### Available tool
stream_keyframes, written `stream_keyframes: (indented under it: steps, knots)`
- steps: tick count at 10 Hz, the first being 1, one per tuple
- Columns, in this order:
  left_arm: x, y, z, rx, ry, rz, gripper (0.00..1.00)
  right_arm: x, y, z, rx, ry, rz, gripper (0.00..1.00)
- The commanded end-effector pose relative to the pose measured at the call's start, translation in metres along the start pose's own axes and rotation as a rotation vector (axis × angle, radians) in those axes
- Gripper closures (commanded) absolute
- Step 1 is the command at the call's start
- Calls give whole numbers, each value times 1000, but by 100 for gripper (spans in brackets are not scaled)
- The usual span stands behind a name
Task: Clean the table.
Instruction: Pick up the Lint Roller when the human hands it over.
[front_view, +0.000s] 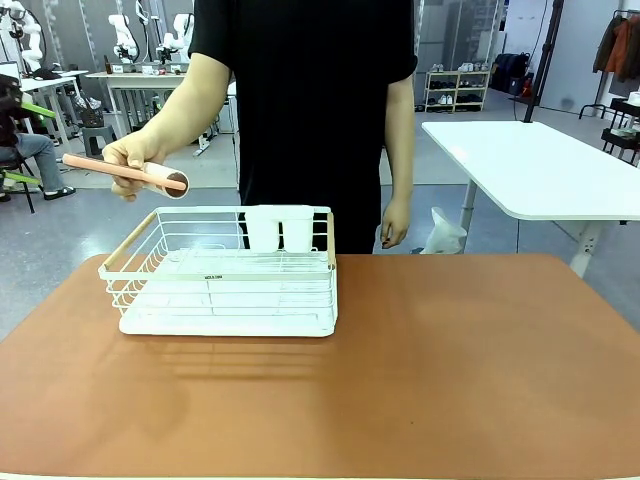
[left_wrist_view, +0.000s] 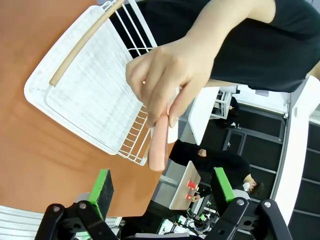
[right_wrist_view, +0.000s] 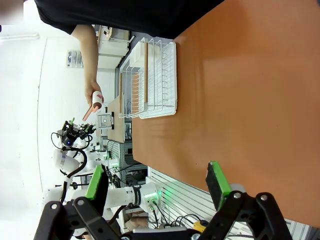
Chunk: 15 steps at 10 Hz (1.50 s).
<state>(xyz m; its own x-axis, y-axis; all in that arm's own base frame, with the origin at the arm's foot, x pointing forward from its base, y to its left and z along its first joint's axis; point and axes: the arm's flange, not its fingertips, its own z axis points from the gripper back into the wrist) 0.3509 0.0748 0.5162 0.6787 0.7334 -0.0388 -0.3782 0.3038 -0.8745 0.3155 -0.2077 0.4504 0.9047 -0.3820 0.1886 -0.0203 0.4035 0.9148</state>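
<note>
Spread wide and empty: left gripper (left_wrist_view: 162, 186). Straight ahead of it, in line with the gap, a pink stick (left_wrist_view: 158, 145) pinched in the person's hand (left_wrist_view: 167, 75), long axis pointing back at the gripper, free end nearest. Off to one side beyond, tabletop (left_wrist_view: 30, 150) carrying a white wire rack (left_wrist_view: 85, 95). Judged much closer to the stick than the right gripper (right_wrist_view: 156, 186), likewise wide open.

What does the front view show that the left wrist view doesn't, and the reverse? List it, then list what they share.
Front view adds: the person's free hand hanging at their side, and the right half of the reddish-brown table. Left wrist view adds: a close view of the left gripper, jaws open, nothing between them. Both: a hand holding a pink rod near the white wire rack standing on the table.
</note>
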Motion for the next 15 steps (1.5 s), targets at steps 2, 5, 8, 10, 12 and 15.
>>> stream_keyframes:
  steps: [2, 5, 8, 10, 12, 15]
  knots:
    - [-9, 11, -30, -13, -50, 31, 0, -1, 4, 1, 11, -7, 4, 0]
    - [-7, 13, -59, -43, -80, 37, 0, -1, 4, 1, 11, -7, 4, 0]
    - [-6, 16, -67, -47, -75, 47, 0, -1, 4, 1, 11, -7, 4, 0]
    - [-4, 18, -68, -39, -75, 46, 0, -1, 4, 1, 11, -7, 4, 0]
    - [-5, 18, -68, -40, -71, 42, 0, -1, 4, 1, 11, -7, 4, 0]
    - [-5, 18, -71, -42, -74, 41, 0, -1, 4, 1, 11, -7, 4, 0]
